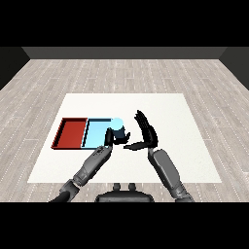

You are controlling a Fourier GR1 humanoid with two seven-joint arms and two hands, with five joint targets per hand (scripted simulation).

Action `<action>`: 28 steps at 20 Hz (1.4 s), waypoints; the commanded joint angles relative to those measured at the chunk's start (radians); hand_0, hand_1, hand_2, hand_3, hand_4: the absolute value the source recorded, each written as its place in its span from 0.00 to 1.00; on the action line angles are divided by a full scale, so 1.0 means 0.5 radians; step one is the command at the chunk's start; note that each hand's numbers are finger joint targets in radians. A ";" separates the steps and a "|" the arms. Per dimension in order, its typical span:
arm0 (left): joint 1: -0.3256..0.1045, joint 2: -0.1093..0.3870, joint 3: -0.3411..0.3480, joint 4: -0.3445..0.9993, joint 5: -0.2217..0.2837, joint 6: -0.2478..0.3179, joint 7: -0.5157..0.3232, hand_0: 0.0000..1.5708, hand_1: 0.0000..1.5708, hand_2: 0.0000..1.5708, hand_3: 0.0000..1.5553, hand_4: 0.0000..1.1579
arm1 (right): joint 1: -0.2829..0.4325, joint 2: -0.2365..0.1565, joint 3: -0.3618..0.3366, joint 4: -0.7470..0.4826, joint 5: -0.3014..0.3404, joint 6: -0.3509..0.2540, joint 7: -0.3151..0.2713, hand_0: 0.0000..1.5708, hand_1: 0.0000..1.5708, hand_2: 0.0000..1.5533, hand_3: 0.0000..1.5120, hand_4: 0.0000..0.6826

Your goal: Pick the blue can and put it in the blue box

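the blue can [117,127] stands upright at the right edge of the light blue tray [95,132], the left hand [112,139] curled round its lower part. the right hand [146,132], at three o'clock from the can, is spread open and holds nothing. the risk: released here, the can could catch the tray's rim, tip, and roll onto the tabletop [185,136] rather than settle inside. the red tray [71,132] lies at nine o'clock.

Red tray [71,133] at the left on a white table [185,146], grey plank floor [121,73] around
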 commanded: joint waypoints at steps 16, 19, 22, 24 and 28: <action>-0.323 0.515 0.484 0.820 -0.147 -0.117 0.306 1.00 1.00 0.99 0.95 0.93 | 0.253 -0.174 -0.452 -0.205 -0.202 0.171 -0.138 0.00 0.00 0.00 0.00 0.00; -0.442 0.540 0.454 1.017 -0.200 -0.217 0.474 1.00 1.00 0.99 0.94 0.89 | 0.384 -0.146 -0.440 -0.166 -0.214 0.261 -0.281 0.00 0.00 0.00 0.00 0.00; -0.571 0.399 0.417 1.382 -0.307 -0.168 0.414 1.00 1.00 1.00 0.96 0.90 | 0.311 -0.179 -0.493 -0.180 -0.248 0.244 -0.176 0.00 0.00 0.00 0.00 0.00; -0.556 0.474 0.490 1.520 -0.278 -0.264 0.348 1.00 1.00 0.99 0.94 0.89 | 0.346 -0.165 -0.540 -0.139 -0.303 0.269 -0.202 0.00 0.00 0.00 0.00 0.00; -0.597 0.266 0.541 1.712 -0.267 -0.108 0.414 1.00 1.00 0.98 0.93 0.83 | 0.314 -0.113 -0.527 0.022 -0.238 0.254 -0.289 0.00 0.00 0.00 0.00 0.00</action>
